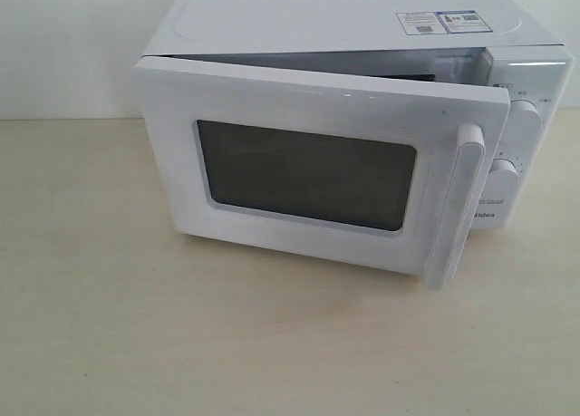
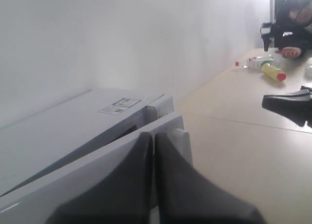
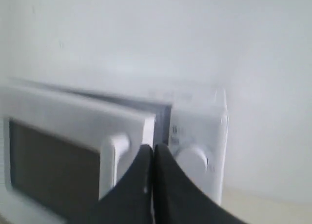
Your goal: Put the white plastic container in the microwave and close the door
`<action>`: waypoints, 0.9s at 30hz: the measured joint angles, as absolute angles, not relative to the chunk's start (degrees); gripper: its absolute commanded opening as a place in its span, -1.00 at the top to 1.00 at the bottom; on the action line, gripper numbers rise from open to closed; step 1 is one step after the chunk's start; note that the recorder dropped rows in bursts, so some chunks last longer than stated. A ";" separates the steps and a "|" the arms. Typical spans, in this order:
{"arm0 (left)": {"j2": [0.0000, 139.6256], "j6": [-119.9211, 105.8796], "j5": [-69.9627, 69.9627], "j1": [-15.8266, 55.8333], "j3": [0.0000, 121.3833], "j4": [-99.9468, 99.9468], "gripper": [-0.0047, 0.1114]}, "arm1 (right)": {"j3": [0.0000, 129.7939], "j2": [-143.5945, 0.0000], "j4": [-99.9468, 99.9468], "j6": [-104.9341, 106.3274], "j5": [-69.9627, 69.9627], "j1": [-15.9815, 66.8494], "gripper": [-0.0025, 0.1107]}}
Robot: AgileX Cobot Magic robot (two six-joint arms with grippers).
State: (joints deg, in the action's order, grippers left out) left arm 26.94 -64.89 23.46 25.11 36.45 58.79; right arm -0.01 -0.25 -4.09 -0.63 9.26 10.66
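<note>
The white microwave (image 1: 353,22) stands at the back of the table, its two dials (image 1: 524,117) on the right panel. Its door (image 1: 308,176), with a dark window and a vertical bar handle (image 1: 458,203), hangs slightly ajar, a narrow gap showing along the top. The white plastic container is hidden from every view. Neither gripper shows in the exterior view. My left gripper (image 2: 154,136) is shut and empty, pointing at the door's handle edge (image 2: 181,138). My right gripper (image 3: 154,150) is shut and empty, in front of the handle (image 3: 114,158) and a dial (image 3: 192,158).
Beige tabletop (image 1: 136,334) stretches in front of the microwave. In the left wrist view a yellow bottle (image 2: 274,71), a white and green carton (image 2: 257,62) and dark equipment (image 2: 291,31) lie far off along the table, and my other arm's dark fingers (image 2: 290,104) show.
</note>
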 measured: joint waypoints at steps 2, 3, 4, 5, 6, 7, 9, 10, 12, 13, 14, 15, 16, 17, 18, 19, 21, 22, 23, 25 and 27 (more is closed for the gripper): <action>24.24 -63.99 23.46 25.11 35.38 58.79 0.85 | -0.01 -0.25 -4.09 -4.80 18.52 10.66 0.96; 23.23 -63.74 23.46 25.11 34.79 58.79 0.85 | -0.01 -0.17 -3.93 -6.61 22.08 10.66 0.96; 22.24 -63.63 23.46 25.11 34.34 58.79 0.85 | -0.01 -0.17 -3.84 -8.75 25.96 10.66 0.96; 20.90 -63.52 23.46 25.11 33.71 58.66 0.85 | 0.32 -0.17 -3.71 -10.57 28.60 10.66 0.96; 20.08 -63.42 23.46 25.11 33.36 58.66 0.85 | 0.95 -0.17 -3.71 -11.83 29.85 10.66 0.96; 19.16 -63.44 23.46 25.11 32.99 58.66 0.85 | 2.28 -0.17 -3.71 -13.41 30.23 10.66 0.96; 17.56 -63.44 23.59 25.11 32.68 58.66 0.85 | 4.31 -0.17 -3.71 -15.16 30.07 10.66 0.96; 16.87 -63.40 23.59 25.11 32.55 58.66 0.85 | 5.69 -0.17 -3.71 -15.67 29.31 10.66 0.96; 15.98 -63.18 23.59 25.11 32.45 58.66 0.85 | 6.77 -0.17 -3.71 -16.21 28.09 10.66 0.96; 15.53 -63.18 23.59 25.11 32.45 58.66 0.85 | 7.15 -0.17 -3.71 -16.44 27.17 10.66 0.96; 15.08 -63.18 23.59 25.11 32.45 58.66 0.85 | 7.27 -0.17 -3.71 -16.50 26.60 10.66 0.96; 14.78 -63.07 23.59 25.11 32.42 58.66 0.85 | 7.27 -0.17 -3.71 -16.55 26.12 10.66 0.96; 14.55 -62.72 23.61 25.11 32.42 58.66 0.85 | 7.27 -0.17 -3.71 -16.63 25.74 10.66 0.96; 14.29 -61.92 23.61 25.11 32.42 58.66 0.85 | 7.27 -0.17 -3.71 -16.75 25.61 10.66 0.96; 13.98 -61.11 23.72 25.11 32.32 58.66 0.85 | 7.27 -0.17 -3.71 -16.75 25.61 10.66 0.96; 13.74 -59.97 23.72 25.11 32.32 58.66 0.85 | 7.27 -0.17 -3.71 -17.26 25.75 10.66 0.96; 12.67 -57.52 23.84 25.11 32.32 58.66 0.85 | 7.27 -0.17 -3.60 -18.93 26.01 10.66 0.96; 12.20 -56.77 23.84 25.11 32.32 58.66 0.85 | 7.27 -0.17 -3.63 -20.41 26.01 10.66 0.96; 11.55 -56.07 23.84 25.11 32.32 58.66 0.85 | 7.27 -0.17 -3.51 -22.13 26.01 10.66 0.96; 10.24 -55.36 23.84 25.11 32.32 58.66 0.85 | 7.40 -0.17 -3.57 -25.02 25.85 10.66 0.96; 8.84 -55.12 23.84 25.11 32.32 58.66 0.85 | 8.90 -0.17 -4.82 -27.14 22.67 10.66 0.96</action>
